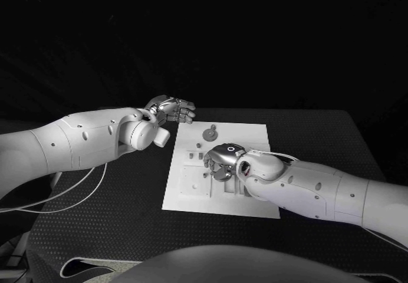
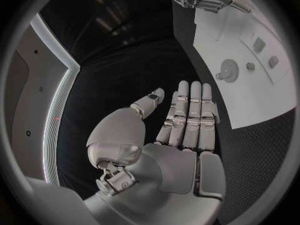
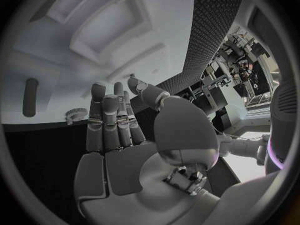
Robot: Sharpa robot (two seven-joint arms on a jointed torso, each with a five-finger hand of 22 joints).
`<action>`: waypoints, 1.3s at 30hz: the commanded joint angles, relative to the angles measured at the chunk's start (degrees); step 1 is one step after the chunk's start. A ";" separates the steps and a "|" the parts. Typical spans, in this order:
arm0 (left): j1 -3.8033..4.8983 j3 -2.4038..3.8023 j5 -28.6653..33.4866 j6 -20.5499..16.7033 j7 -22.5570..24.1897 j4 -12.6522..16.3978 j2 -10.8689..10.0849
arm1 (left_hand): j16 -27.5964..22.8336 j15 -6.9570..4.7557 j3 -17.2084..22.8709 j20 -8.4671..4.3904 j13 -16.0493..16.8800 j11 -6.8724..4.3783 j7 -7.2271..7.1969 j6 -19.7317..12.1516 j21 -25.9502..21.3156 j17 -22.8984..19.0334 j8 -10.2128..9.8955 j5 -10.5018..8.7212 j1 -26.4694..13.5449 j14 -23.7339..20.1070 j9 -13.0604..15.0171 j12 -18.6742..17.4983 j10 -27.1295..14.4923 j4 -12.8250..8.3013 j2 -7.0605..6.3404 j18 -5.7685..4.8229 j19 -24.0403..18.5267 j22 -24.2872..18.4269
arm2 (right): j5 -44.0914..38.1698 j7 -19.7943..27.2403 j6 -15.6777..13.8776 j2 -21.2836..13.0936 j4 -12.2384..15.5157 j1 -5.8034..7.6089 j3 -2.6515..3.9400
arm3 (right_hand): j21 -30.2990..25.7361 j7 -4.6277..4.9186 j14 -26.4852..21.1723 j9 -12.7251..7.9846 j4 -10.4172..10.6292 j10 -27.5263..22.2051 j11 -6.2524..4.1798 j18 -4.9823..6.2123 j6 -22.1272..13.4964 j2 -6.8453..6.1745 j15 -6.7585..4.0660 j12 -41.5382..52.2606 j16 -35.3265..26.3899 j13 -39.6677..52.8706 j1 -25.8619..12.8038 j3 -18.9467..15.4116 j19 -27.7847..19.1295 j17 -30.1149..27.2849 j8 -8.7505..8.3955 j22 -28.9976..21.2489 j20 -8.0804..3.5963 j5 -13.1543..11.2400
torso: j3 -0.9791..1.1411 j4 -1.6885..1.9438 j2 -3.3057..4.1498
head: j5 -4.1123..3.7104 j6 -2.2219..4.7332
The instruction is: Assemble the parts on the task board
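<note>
The white task board (image 1: 248, 133) lies in the middle of the black table. A round toothed part (image 1: 210, 134) sits near its far edge, with a small piece (image 1: 211, 125) just in front of it. My right hand (image 1: 223, 159) hovers over the board's middle, fingers straight and close together, holding nothing (image 3: 115, 130). The board (image 3: 50, 50) with its recesses and the toothed part (image 3: 76, 115) lie beyond its fingertips. My left hand (image 1: 173, 109) is off the board's far left corner, flat and empty (image 2: 184, 120). From there the toothed part (image 2: 229, 67) and small pieces (image 2: 259, 45) show on the board (image 2: 250, 105).
Black textured table (image 1: 111, 194) surrounds the board on all sides. A white cable (image 1: 76, 188) hangs under my left arm. My right forearm (image 1: 315, 188) covers part of the board's right edge.
</note>
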 commanded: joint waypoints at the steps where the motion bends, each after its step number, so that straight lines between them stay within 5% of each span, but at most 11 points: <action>1: 0.06 0.06 -0.36 1.04 0.68 -0.08 -0.17 | -0.33 0.00 -0.06 -0.11 0.08 0.03 -0.13 0.40 -0.07 0.06 0.27 0.21 0.19 0.38 -0.10 -0.26 -0.30 0.19 -0.39 -0.41 0.04 0.09 | 6.19 2.95 -6.46 -1.91 1.79 0.97 0.28 | -0.14 0.15 0.06 -0.22 0.24 0.54 -0.21 0.37 -0.50 -0.93 0.12 0.31 -0.13 0.18 0.16 -0.09 -0.19 0.05 -0.47 1.07 0.22 0.26 | 0.02 -0.02 -0.02 | -0.18 0.56; 5: 0.06 0.06 -0.61 1.59 0.91 -0.09 -0.49 | -0.48 0.10 -0.22 -0.04 0.08 0.11 -0.17 0.44 -0.16 0.09 0.29 0.19 0.23 0.24 -0.10 -0.39 -0.49 -0.03 -1.05 -0.43 -0.11 0.11 | 11.50 5.76 -6.37 -5.07 4.13 2.54 1.61 | -0.16 0.45 -0.04 -0.53 0.64 2.31 -0.90 0.37 -0.34 -1.41 -0.55 1.58 -0.31 1.16 0.02 -0.38 -0.34 0.08 -0.42 1.09 0.32 0.21 | 0.01 -0.07 -0.03 | -0.54 1.18; 9: 0.06 0.06 -1.08 2.86 1.58 -0.08 -0.68 | -0.63 0.14 -0.56 0.01 0.00 0.44 -0.12 0.21 -0.19 0.22 0.19 0.16 0.69 0.18 -0.17 -0.86 -1.30 -0.83 -3.10 -0.36 -0.19 0.21 | 15.00 6.49 -4.64 -9.14 6.00 4.42 3.47 | 0.37 -0.22 0.50 -0.31 0.81 4.66 -2.06 0.37 0.88 -1.41 -1.76 4.22 -0.02 4.09 -1.40 -3.22 0.11 0.36 0.40 1.18 0.10 0.10 | -0.02 -0.14 -0.06 | -0.96 1.88; 14: 0.06 0.05 -1.96 3.49 1.73 0.14 -1.01 | -0.80 0.11 -3.28 0.01 -0.39 1.40 -0.29 -0.09 -0.18 0.54 0.13 0.21 1.17 0.26 -0.21 -1.93 -3.42 -2.09 -5.18 -0.27 -0.20 0.44 | 16.55 6.88 -2.27 -13.19 5.63 5.94 4.45 | 0.37 -0.04 0.46 -0.37 0.86 1.86 -1.69 0.37 0.53 -1.63 -1.34 3.93 -0.17 5.87 -2.51 -5.58 -0.02 0.49 0.31 1.08 -0.04 0.19 | 0.04 -0.13 -0.04 | -1.45 2.60; 19: 0.05 0.04 -2.27 4.13 1.72 0.23 -1.02 | -0.88 0.09 -4.20 0.01 -0.52 1.60 -0.33 -0.25 -0.18 0.70 0.12 0.18 1.90 0.36 -0.22 -2.02 -4.05 -2.03 -6.41 -0.21 -0.12 0.52 | 17.02 7.35 -1.08 -15.31 3.75 6.25 4.57 | 0.31 0.36 0.37 -0.74 1.12 -1.59 -0.41 0.37 -0.22 -2.00 -0.12 1.74 -0.17 4.97 -2.52 -5.90 -0.18 0.63 -0.12 1.07 -0.04 0.24 | 0.09 -0.04 0.00 | -1.82 3.26; 29: 0.04 0.02 -2.83 5.02 1.53 0.18 -0.80 | -0.91 0.07 -4.68 0.01 -0.55 1.66 -0.23 -0.25 -0.19 0.79 0.14 0.17 1.88 0.47 -0.22 -1.93 -4.16 -1.82 -6.56 -0.20 -0.03 0.53 | 10.72 5.65 1.31 -14.60 0.05 6.17 4.51 | -0.34 0.38 -1.32 -1.83 2.94 -4.30 1.15 0.37 -2.25 -4.40 1.47 -0.63 -0.53 2.89 -2.84 -5.96 -1.66 0.81 -1.17 1.04 0.60 0.23 | 0.11 -0.01 0.03 | -2.16 3.87; 39: 0.02 0.01 -3.01 5.48 1.56 -0.07 -0.44 | -0.96 0.08 -4.91 0.02 -0.58 1.73 -0.16 -0.21 -0.21 0.83 0.18 0.17 1.78 0.49 -0.21 -1.93 -4.27 -1.68 -6.51 -0.19 -0.01 0.53 | 3.53 3.58 5.10 -11.69 -1.40 5.02 2.71 | -0.58 -1.51 -2.86 -2.78 5.26 -7.20 2.51 0.37 -5.02 -6.95 2.76 -2.36 -0.23 1.17 -3.26 -6.74 -2.84 1.12 -2.04 1.18 1.13 0.09 | 0.05 0.12 0.05 | -2.29 3.69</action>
